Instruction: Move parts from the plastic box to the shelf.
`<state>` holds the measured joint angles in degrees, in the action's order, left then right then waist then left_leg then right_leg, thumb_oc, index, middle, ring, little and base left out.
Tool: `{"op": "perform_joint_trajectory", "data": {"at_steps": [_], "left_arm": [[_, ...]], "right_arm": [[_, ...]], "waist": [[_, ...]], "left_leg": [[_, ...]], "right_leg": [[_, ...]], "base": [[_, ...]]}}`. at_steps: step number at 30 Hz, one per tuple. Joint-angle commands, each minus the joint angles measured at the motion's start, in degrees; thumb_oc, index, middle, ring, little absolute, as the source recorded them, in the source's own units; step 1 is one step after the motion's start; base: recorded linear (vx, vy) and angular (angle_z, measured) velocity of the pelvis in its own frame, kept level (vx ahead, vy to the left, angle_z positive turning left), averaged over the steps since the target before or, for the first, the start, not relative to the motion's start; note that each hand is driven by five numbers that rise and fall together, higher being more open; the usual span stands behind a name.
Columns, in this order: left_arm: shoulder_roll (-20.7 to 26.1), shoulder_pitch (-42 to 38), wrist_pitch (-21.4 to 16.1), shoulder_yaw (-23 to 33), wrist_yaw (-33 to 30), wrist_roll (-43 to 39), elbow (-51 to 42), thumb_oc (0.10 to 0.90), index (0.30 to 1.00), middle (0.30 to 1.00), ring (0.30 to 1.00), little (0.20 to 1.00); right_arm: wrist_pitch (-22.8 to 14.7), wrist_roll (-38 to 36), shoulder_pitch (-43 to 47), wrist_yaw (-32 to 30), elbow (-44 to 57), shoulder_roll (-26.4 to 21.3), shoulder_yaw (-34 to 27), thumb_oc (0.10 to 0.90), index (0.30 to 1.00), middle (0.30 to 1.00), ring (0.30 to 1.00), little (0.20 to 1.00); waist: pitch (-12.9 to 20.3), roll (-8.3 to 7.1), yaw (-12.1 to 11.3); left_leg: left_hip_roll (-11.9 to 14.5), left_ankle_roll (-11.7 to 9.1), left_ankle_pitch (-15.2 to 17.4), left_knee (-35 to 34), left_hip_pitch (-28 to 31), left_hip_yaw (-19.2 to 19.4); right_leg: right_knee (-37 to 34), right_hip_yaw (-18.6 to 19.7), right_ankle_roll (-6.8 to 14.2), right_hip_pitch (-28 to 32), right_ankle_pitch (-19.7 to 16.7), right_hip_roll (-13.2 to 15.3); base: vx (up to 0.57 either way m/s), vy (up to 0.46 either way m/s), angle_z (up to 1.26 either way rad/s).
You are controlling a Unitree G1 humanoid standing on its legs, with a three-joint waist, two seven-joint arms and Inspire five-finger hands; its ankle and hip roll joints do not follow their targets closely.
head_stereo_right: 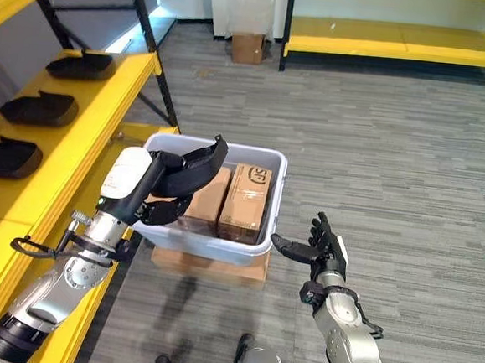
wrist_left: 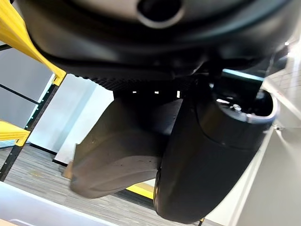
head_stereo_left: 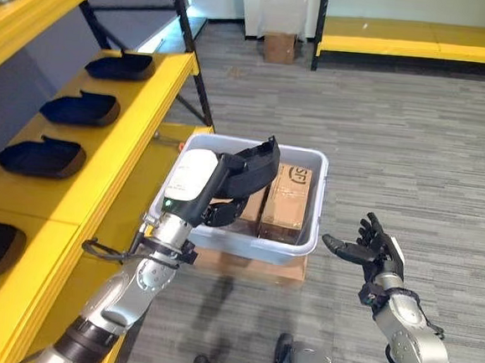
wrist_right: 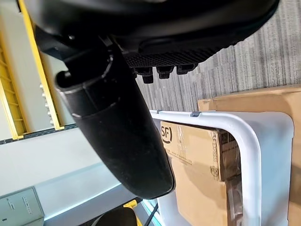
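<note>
My left hand [head_stereo_left: 218, 198] is above the left half of the grey plastic box [head_stereo_left: 300, 251], fingers curled round a black curved part [head_stereo_left: 256, 164] held clear of the rim; the same part [wrist_left: 117, 160] shows past the fingers in the left wrist view. Two cardboard boxes [head_stereo_left: 288, 197] stand inside the plastic box. Several similar black parts [head_stereo_left: 82, 109] lie in a row on the yellow shelf [head_stereo_left: 128, 139] at the left. My right hand [head_stereo_left: 370, 247] hovers open to the right of the plastic box [wrist_right: 254, 141], holding nothing.
The plastic box rests on a flat cardboard base [head_stereo_left: 252, 268] on the grey floor. A black shelf post [head_stereo_left: 193, 56] rises behind the box. Another yellow shelf [head_stereo_left: 422, 40] and a small carton [head_stereo_left: 279, 46] stand at the far wall.
</note>
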<state>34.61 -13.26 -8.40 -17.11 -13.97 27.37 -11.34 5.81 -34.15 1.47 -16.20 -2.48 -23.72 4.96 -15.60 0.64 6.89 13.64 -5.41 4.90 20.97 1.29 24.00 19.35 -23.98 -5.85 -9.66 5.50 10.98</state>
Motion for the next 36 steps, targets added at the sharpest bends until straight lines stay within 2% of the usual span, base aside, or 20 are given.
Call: {"op": "perform_joint_trajectory", "data": {"at_steps": [1,3,4,7,12,13,16,20,23,24,27,34,35,36], "left_arm": [[-2.2,-8.2,-4.9,3.3,-3.7,0.2,-11.9,0.4,0.3,0.3,0.3,0.3],[-2.5,-9.8,-5.0,2.8,-3.9,0.7,-12.5,0.4,0.3,0.3,0.3,0.3],[-2.5,-11.0,-5.2,2.3,-4.0,1.6,-13.0,0.4,0.3,0.3,0.3,0.3],[-1.5,-11.3,-5.4,2.4,-4.5,2.5,-13.9,0.4,0.3,0.3,0.3,0.3],[0.1,-8.8,-6.1,3.9,-6.2,3.2,-15.4,0.4,0.3,0.3,0.3,0.3],[0.7,-7.8,-6.9,4.9,-6.8,3.7,-16.2,0.4,0.3,0.3,0.3,0.3],[0.9,-6.9,-6.9,5.6,-7.5,5.6,-17.0,0.4,0.3,0.3,0.3,0.3],[1.7,-6.8,-6.3,6.6,-8.0,7.1,-17.5,0.4,0.3,0.3,0.3,0.3],[3.0,-6.5,-3.9,7.8,-8.7,9.0,-17.2,0.4,0.3,0.3,0.3,0.3],[3.0,-6.5,-3.9,7.8,-8.7,9.0,-17.2,0.4,0.3,0.3,0.3,0.3],[4.5,-5.6,-3.6,8.9,-9.1,9.7,-16.2,0.4,0.3,0.3,0.3,0.3],[6.0,-3.5,-5.4,10.8,-10.2,9.5,-14.9,0.4,0.3,0.3,0.3,0.3],[6.1,-3.9,-4.8,10.4,-9.9,9.6,-14.7,0.4,0.3,0.3,0.3,0.3],[6.5,-5.3,-3.6,8.8,-9.3,9.3,-13.6,0.4,0.3,0.3,0.3,0.3]], "right_arm": [[-7.3,1.8,4.1,-0.5,4.1,0.2,0.7,0.9,1.0,1.0,1.0,1.0],[-8.4,3.5,4.1,-0.3,3.9,0.7,0.7,0.9,1.0,1.0,1.0,1.0],[-7.8,3.3,4.5,-1.0,3.9,1.3,0.9,0.9,1.0,1.0,1.0,1.0],[-7.6,3.7,4.6,-1.8,4.0,1.7,0.9,0.9,1.0,1.0,1.0,1.0],[-7.6,6.6,4.9,-1.9,4.0,2.4,1.4,0.9,1.0,1.0,1.0,1.0],[-6.5,6.8,5.5,-2.3,3.8,3.0,2.5,0.9,1.0,1.0,1.0,1.0],[-6.8,6.9,6.0,-2.7,3.1,3.5,3.6,0.9,1.0,1.0,1.0,1.0],[-6.8,7.7,6.1,-2.7,3.0,4.0,4.4,0.9,1.0,1.0,1.0,1.0],[-6.5,8.5,6.2,-1.5,3.2,4.0,4.8,0.9,1.0,1.0,1.0,1.0],[-6.5,8.5,6.2,-1.5,3.2,4.0,4.8,0.9,1.0,1.0,1.0,1.0],[-5.7,8.5,5.8,-2.1,4.0,3.7,4.5,0.9,1.0,1.0,1.0,1.0],[-6.1,7.6,3.8,-2.1,4.5,3.1,3.1,0.9,1.0,1.0,1.0,1.0],[-6.5,7.0,3.6,-2.4,4.2,3.2,3.0,0.9,1.0,1.0,1.0,1.0],[-7.5,6.7,2.8,-2.9,4.1,3.1,2.4,0.9,1.0,1.0,1.0,1.0]], "waist": [[7.3,1.27,1.9],[7.8,1.54,2.2],[8.1,1.69,2.5],[8.4,1.6,1.9],[8.7,1.33,-0.5],[8.7,1.24,-2.3],[8.9,0.87,-4.0],[9.1,0.62,-5.4],[9.3,0.15,-6.8],[9.3,0.12,-6.8],[8.9,-0.3,-7.7],[8.7,-0.79,-8.1],[8.7,-0.85,-7.8],[8.6,-1.0,-6.4]], "left_leg": [[-0.4,-0.7,-4.3,-0.6,2.0,-3.3],[-0.8,0.0,-2.8,-5.5,3.4,-2.4],[-1.1,0.8,-1.7,-10.9,5.5,-0.3],[-1.8,1.4,-0.6,-16.3,6.6,0.5],[-3.9,1.9,-0.2,-19.9,6.3,-0.8],[-4.5,2.1,-1.0,-21.6,5.8,-1.5],[-5.3,2.1,-1.9,-23.8,6.0,-1.6],[-6.4,2.2,-2.3,-25.6,6.2,-1.8],[-7.9,2.7,-1.4,-25.8,5.9,-2.2],[-8.0,2.7,-1.4,-25.8,5.9,-2.2],[-9.6,3.6,-0.7,-25.9,5.5,-4.1],[-11.7,5.2,0.0,-26.0,4.8,-8.5],[-12.1,5.6,0.2,-26.0,4.5,-9.7],[-12.8,6.7,-0.8,-26.0,3.2,-12.6]], "right_leg": [[-8.7,4.9,5.3,9.2,3.2,-4.3],[-8.4,4.3,6.4,8.4,2.7,-3.8],[-7.9,3.2,7.9,7.9,2.0,-2.2],[-9.1,1.9,9.7,8.4,0.3,-0.4],[-13.3,0.7,12.2,10.8,-3.1,1.1],[-15.1,-0.7,13.2,11.6,-4.8,2.0],[-18.2,-2.7,14.7,12.4,-8.1,3.0],[-20.6,-4.5,16.4,12.3,-11.7,4.4],[-22.5,-6.2,18.3,11.7,-15.6,6.3],[-22.5,-6.2,18.4,11.8,-15.7,6.3],[-23.0,-5.3,19.4,10.9,-17.9,7.4],[-22.0,-1.4,19.6,10.4,-18.3,7.6],[-21.3,0.2,19.4,10.0,-18.0,7.3],[-19.5,4.8,17.7,8.2,-17.4,6.0]], "base": [[-0.11,0.264,0.55],[-0.11,0.306,0.63],[-0.14,0.378,0.8],[-0.1,0.306,0.55],[-0.1,0.266,0.34],[-0.16,0.304,0.22],[-0.13,0.212,0.3],[-0.08,0.128,0.15],[-0.1,0.171,0.19],[-0.09,0.165,0.14],[-0.06,0.151,0.14],[-0.04,0.134,0.3],[-0.07,0.061,0.53],[-0.05,0.04,0.74]]}}
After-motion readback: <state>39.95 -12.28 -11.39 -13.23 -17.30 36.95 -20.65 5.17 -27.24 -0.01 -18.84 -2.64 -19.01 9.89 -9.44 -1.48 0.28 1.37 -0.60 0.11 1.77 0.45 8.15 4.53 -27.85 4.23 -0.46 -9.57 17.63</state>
